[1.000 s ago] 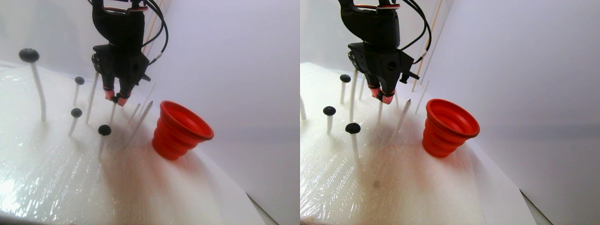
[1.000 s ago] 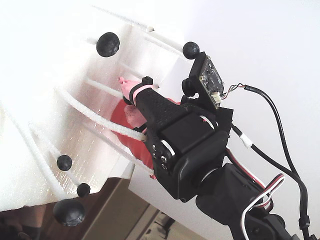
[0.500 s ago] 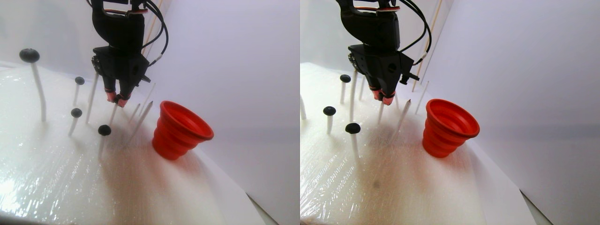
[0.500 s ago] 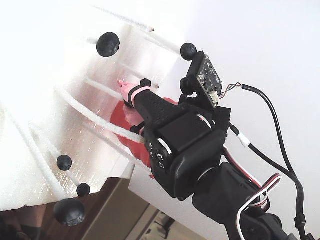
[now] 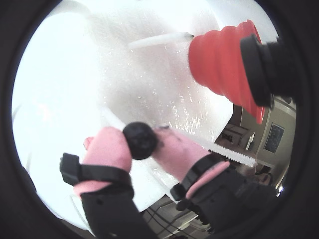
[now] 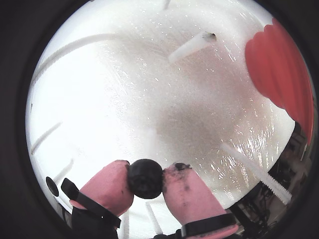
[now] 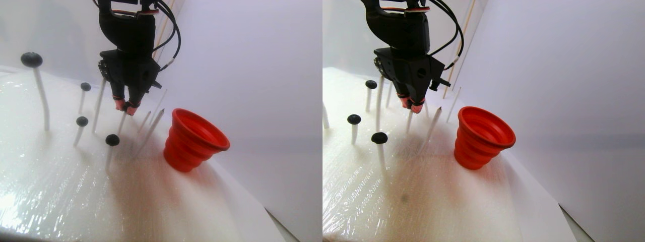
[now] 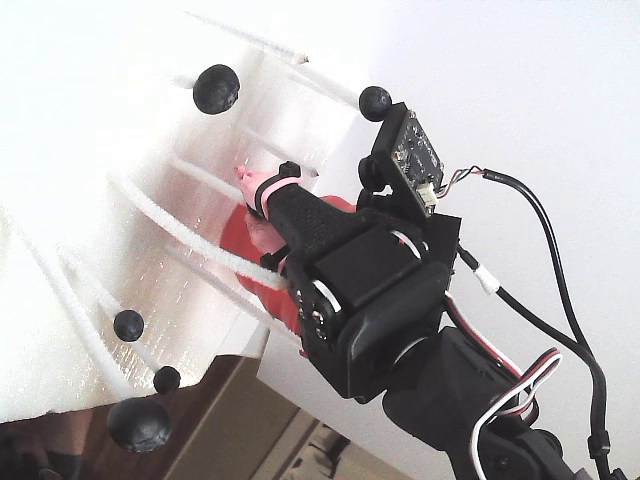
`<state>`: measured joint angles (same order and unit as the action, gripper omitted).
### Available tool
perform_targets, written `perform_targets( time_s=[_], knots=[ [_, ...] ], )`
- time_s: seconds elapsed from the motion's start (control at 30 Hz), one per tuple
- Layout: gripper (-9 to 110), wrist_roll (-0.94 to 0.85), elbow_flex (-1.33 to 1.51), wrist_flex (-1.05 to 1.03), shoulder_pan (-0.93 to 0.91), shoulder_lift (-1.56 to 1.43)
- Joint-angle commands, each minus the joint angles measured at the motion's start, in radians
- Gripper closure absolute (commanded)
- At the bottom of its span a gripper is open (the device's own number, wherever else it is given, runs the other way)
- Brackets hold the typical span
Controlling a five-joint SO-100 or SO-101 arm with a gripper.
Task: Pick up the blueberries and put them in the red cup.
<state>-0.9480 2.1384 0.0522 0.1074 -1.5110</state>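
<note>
My gripper (image 5: 141, 143) is shut on one of the blueberries (image 5: 141, 140), a dark round berry pinched between the pink fingertips (image 6: 107, 186). Both wrist views show this. The red cup (image 5: 219, 59) lies tilted to the upper right of the held berry, and its ribbed wall shows at the right edge in the other wrist view (image 6: 279, 74). In the stereo pair view the gripper (image 7: 126, 107) hangs among white sticks, left of the red cup (image 7: 194, 138). Other blueberries (image 7: 112, 139) sit on stick tops (image 7: 81, 121). In the fixed view the gripper (image 8: 245, 178) points at the foam.
White sticks stand up from the glossy white foam base (image 7: 60, 191); a bare one (image 7: 153, 126) leans between gripper and cup. A pale wall (image 7: 252, 60) rises behind the cup. In the fixed view, berries on sticks (image 8: 216, 88) ring the black arm (image 8: 370, 300).
The gripper holds the same berry and has shifted only slightly between the sticks. Cup and other berries have not moved.
</note>
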Motion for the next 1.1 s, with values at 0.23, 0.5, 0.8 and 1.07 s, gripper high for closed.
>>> perform_targets(
  time_s=[0.23,0.5,0.8,1.07],
  knots=[
    [93,-0.031,0.034,0.008,-0.020,-0.110],
    [93,-0.032,0.048,0.003,-0.014,-0.153],
    [93,-0.034,0.067,-0.011,-0.003,-0.210],
    [93,-0.040,0.084,-0.034,-0.002,-0.265]
  ],
)
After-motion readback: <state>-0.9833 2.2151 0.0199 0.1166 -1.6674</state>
